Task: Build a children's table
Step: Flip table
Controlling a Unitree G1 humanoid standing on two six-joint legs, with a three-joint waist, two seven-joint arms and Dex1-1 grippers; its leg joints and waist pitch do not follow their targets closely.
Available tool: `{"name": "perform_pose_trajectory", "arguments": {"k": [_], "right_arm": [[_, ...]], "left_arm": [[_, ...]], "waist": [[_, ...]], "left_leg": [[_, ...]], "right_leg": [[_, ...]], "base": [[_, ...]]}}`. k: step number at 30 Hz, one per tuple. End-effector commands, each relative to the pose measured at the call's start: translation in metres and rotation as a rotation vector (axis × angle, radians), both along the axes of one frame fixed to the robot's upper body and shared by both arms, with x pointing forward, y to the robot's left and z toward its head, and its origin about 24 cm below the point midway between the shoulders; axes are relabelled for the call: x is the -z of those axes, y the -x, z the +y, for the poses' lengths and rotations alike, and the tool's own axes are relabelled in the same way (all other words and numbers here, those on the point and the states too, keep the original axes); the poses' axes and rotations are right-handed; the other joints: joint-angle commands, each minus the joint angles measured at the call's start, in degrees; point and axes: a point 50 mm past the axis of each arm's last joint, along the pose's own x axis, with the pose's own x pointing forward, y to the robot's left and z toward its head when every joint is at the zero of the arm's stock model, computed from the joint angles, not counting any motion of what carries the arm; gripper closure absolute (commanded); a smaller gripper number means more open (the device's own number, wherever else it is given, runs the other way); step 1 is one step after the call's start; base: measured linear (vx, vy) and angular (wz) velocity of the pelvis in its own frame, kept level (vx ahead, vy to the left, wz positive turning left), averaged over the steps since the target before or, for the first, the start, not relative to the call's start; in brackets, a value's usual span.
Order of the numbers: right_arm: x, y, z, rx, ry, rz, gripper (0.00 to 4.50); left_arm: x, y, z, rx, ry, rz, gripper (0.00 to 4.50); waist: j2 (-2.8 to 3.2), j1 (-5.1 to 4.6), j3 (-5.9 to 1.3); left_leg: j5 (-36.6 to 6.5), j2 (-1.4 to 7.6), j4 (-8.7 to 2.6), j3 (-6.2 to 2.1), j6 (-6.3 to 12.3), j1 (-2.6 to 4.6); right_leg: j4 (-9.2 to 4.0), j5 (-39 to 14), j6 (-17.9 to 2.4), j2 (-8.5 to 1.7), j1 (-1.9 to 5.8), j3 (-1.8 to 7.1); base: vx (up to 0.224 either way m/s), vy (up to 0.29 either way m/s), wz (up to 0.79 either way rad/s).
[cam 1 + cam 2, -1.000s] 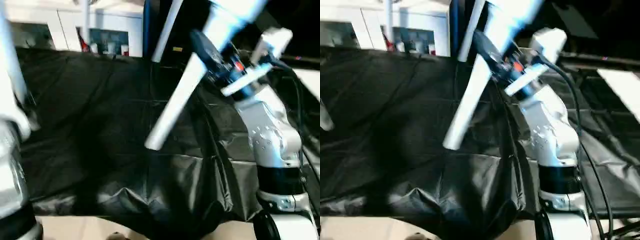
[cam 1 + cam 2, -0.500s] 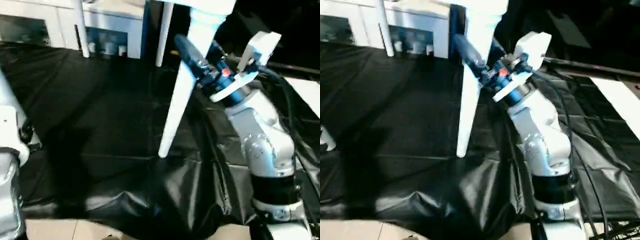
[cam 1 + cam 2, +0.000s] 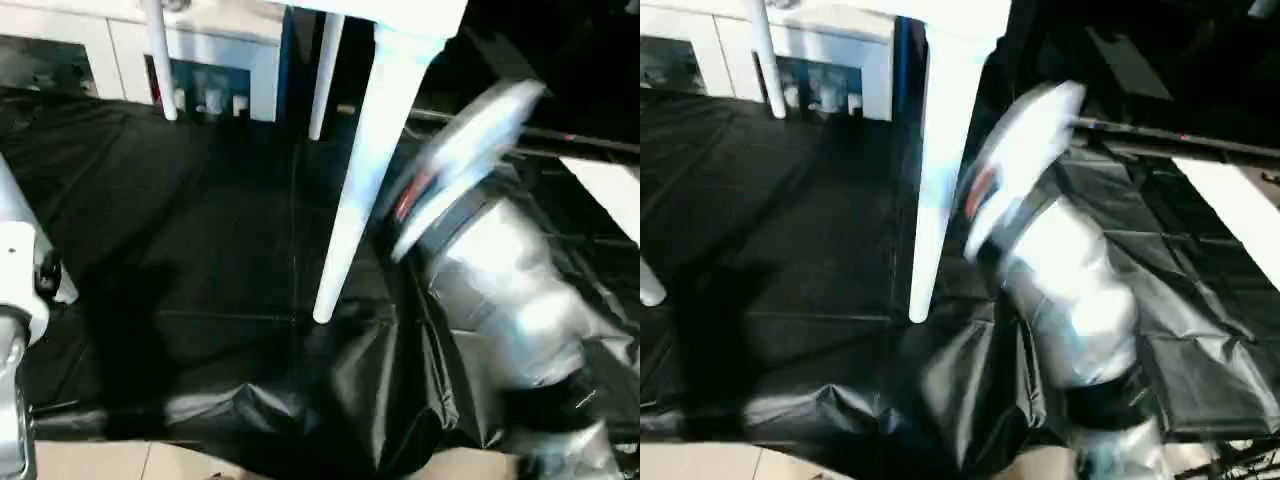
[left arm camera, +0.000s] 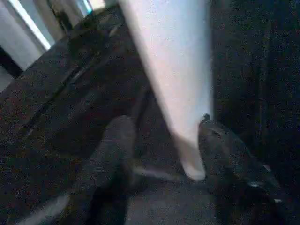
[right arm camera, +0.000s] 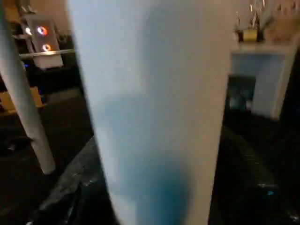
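White and upright, the children's table (image 3: 400, 15) stood on its legs over a black sheet (image 3: 200, 250) spread across the work surface. Its nearest leg (image 3: 362, 170) slanted down from a corner socket of the tabletop to rest its tip on the sheet, and two farther legs (image 3: 157, 60) rose behind it. Beyond them stood a white cabinet (image 3: 210, 60) with glass doors.

The right arm (image 3: 490, 280), a silver blur, lay just beside the near leg. Whether the right gripper was wide, narrow or holding anything could not be told.

In the left wrist view, the left gripper (image 4: 164, 159) stood open, its two black fingers (image 4: 115, 154) on either side of a table leg's lower end (image 4: 187, 154), the far finger close against it; no firm grip could be seen.
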Motion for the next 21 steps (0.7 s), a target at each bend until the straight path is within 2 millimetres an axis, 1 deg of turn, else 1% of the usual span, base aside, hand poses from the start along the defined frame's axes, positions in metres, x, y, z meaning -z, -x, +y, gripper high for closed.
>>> {"name": "perform_pose_trajectory", "arguments": {"k": [1, 2, 3, 5, 6, 7, 8, 9, 10, 11, 12, 13, 14, 15, 16, 17, 18, 19, 20, 21], "right_arm": [[-0.008, -0.001, -0.012, 0.037, -0.022, -0.015, 1.31], [-0.007, 0.000, -0.015, 0.039, -0.033, -0.010, 1.16], [-0.006, 0.001, -0.016, 0.041, -0.038, -0.008, 1.07], [-0.004, 0.006, -0.020, 0.035, -0.045, 0.002, 0.97], [-0.002, 0.008, -0.021, 0.029, -0.045, 0.009, 0.86], [-0.002, 0.009, -0.021, 0.028, -0.045, 0.012, 0.74], [0.000, 0.013, -0.022, 0.018, -0.046, 0.020, 0.66], [0.002, 0.015, -0.023, 0.011, -0.048, 0.027, 0.53], [0.007, 0.025, -0.025, -0.012, -0.049, 0.046, 0.53], [0.011, 0.031, -0.027, -0.023, -0.039, 0.055, 0.42], [0.015, 0.038, -0.029, -0.035, -0.024, 0.063, 0.35], [0.017, 0.040, -0.030, -0.037, -0.011, 0.065, 0.35], [0.020, 0.044, -0.032, -0.037, 0.002, 0.067, 0.33], [0.022, 0.046, -0.035, -0.030, 0.012, 0.070, 0.33], [0.023, 0.048, -0.038, -0.024, 0.017, 0.071, 0.33], [0.024, 0.050, -0.041, -0.015, 0.020, 0.074, 0.33], [0.028, 0.052, -0.047, 0.009, 0.035, 0.095, 0.33], [0.028, 0.052, -0.047, 0.009, 0.035, 0.095, 0.33], [0.029, 0.054, -0.050, 0.015, 0.041, 0.102, 0.33], [0.030, 0.056, -0.051, 0.018, 0.044, 0.107, 0.33]], "left_arm": [[-0.004, 0.006, -0.007, 0.000, 0.010, -0.041, 1.71], [-0.003, 0.010, -0.008, -0.006, 0.014, -0.044, 1.54], [-0.003, 0.012, -0.009, -0.008, 0.020, -0.050, 1.43], [-0.002, 0.017, -0.010, -0.013, 0.035, -0.071, 1.36], [-0.001, 0.018, -0.011, -0.008, 0.048, -0.084, 1.24], [-0.001, 0.019, -0.012, -0.005, 0.052, -0.088, 1.10], [0.001, 0.022, -0.012, -0.010, 0.051, -0.086, 1.01], [0.001, 0.024, -0.014, 0.006, 0.061, -0.095, 0.90], [0.004, 0.030, -0.019, 0.041, 0.082, -0.118, 0.90], [0.005, 0.033, -0.022, 0.061, 0.106, -0.150, 0.80], [0.007, 0.035, -0.025, 0.087, 0.137, -0.187, 0.67], [0.008, 0.036, -0.026, 0.101, 0.149, -0.205, 0.67], [0.009, 0.036, -0.029, 0.129, 0.168, -0.224, 0.53], [0.011, 0.034, -0.035, 0.187, 0.191, -0.230, 0.49], [0.013, 0.033, -0.041, 0.236, 0.204, -0.227, 0.49], [0.016, 0.031, -0.049, 0.309, 0.215, -0.217, 0.43], [0.021, 0.029, -0.061, 0.396, 0.243, -0.192, 0.35], [0.021, 0.029, -0.061, 0.396, 0.243, -0.192, 0.35], [0.022, 0.027, -0.066, 0.422, 0.257, -0.199, 0.35], [0.023, 0.026, -0.068, 0.435, 0.266, -0.210, 0.35]], "waist": [[1.84, -0.07, -2.71], [1.90, 0.03, -2.63], [1.72, 0.10, -2.48], [1.67, 0.17, -2.34], [1.71, 0.20, -2.27], [1.69, 0.22, -2.20], [1.69, 0.14, -2.06], [1.76, 0.10, -1.96], [1.84, 0.34, -1.79], [1.70, 0.46, -1.79], [1.75, 0.42, -1.77], [1.83, 0.57, -1.80], [1.70, 0.56, -1.70], [1.73, 0.66, -1.57], [1.55, 0.75, -1.41], [1.99, 0.78, -1.41], [2.01, 0.75, -1.38], [2.24, 0.80, -1.39], [2.42, 0.79, -1.44], [2.29, 0.73, -1.54]], "left_leg": [[-8.8, 4.68, -4.57, -2.11, -3.09, 1.30], [-8.4, 4.59, -4.52, -2.01, -2.75, 1.25], [-8.4, 4.56, -4.51, -1.90, -2.12, 1.18], [-9.6, 4.55, -4.60, -1.91, -1.71, 1.22], [-10.6, 4.71, -4.70, -2.00, -1.87, 1.30], [-11.2, 4.69, -4.73, -2.04, -1.94, 1.28], [-12.8, 4.68, -4.86, -2.07, -2.04, 1.34], [-14.3, 4.67, -4.92, -2.11, -2.17, 1.34], [-15.0, 4.70, -4.93, -2.24, -2.02, 1.22], [-15.0, 4.94, -4.96, -2.24, -2.02, 1.17], [-15.8, 4.99, -5.08, -2.27, -2.27, 1.32], [-16.2, 4.91, -5.03, -2.37, -2.30, 1.38], [-17.4, 4.86, -5.07, -2.32, -2.33, 1.43], [-18.0, 4.84, -5.13, -2.33, -2.24, 1.45], [-19.2, 4.81, -5.22, -2.39, -2.23, 1.43], [-19.8, 4.79, -5.24, -2.44, -2.38, 1.50], [-20.5, 4.82, -5.25, -2.47, -2.58, 1.55], [-20.6, 4.80, -5.31, -2.54, -2.70, 1.62], [-20.9, 4.86, -5.27, -2.52, -3.05, 1.76], [-21.0, 4.90, -5.25, -2.53, -3.30, 1.72]], "right_leg": [[-2.78, 4.1, -7.9, -5.13, 1.48, 3.46], [-2.78, 4.5, -8.1, -5.18, 1.55, 3.47], [-2.87, 4.2, -8.2, -5.29, 1.67, 3.51], [-3.16, 1.1, -7.7, -5.28, 1.75, 3.47], [-3.35, -0.8, -7.3, -5.30, 1.71, 3.46], [-3.41, -1.6, -7.1, -5.30, 1.71, 3.45], [-3.69, -4.2, -6.8, -5.30, 1.55, 3.47], [-4.00, -6.6, -6.4, -5.30, 1.51, 3.51], [-4.34, -8.6, -5.9, -5.55, 1.60, 3.60], [-4.50, -9.0, -5.7, -5.72, 1.72, 3.66], [-4.56, -9.5, -5.5, -5.45, 1.59, 3.55], [-4.63, -10.0, -5.4, -5.48, 1.49, 3.51], [-4.87, -11.2, -5.0, -5.44, 1.36, 3.56], [-5.07, -12.2, -4.7, -5.50, 1.28, 3.60], [-5.30, -14.5, -4.0, -5.55, 1.24, 3.62], [-5.27, -15.4, -3.8, -5.57, 1.16, 3.67], [-5.39, -16.5, -3.3, -5.51, 1.03, 3.72], [-5.51, -16.7, -3.0, -5.51, 1.01, 3.76], [-5.40, -16.1, -2.8, -5.34, 0.86, 3.78], [-5.30, -15.0, -3.0, -5.31, 0.97, 3.74]], "base": [[0.000, 0.000, 0.00], [0.000, 0.000, 0.00], [0.000, 0.000, 0.00], [0.000, 0.000, 0.00], [0.000, 0.000, 0.00], [0.000, 0.000, 0.00], [0.000, 0.000, 0.00], [0.000, 0.000, 0.00], [0.000, 0.000, 0.00], [0.000, 0.000, 0.00], [0.000, 0.000, 0.00], [0.000, 0.000, 0.00], [0.000, 0.000, 0.00], [0.000, 0.000, 0.00], [0.000, 0.000, 0.00], [0.000, 0.000, 0.00], [0.000, 0.000, 0.00], [0.000, 0.000, 0.00], [0.000, 0.000, 0.00], [0.000, 0.000, 0.00]]}}
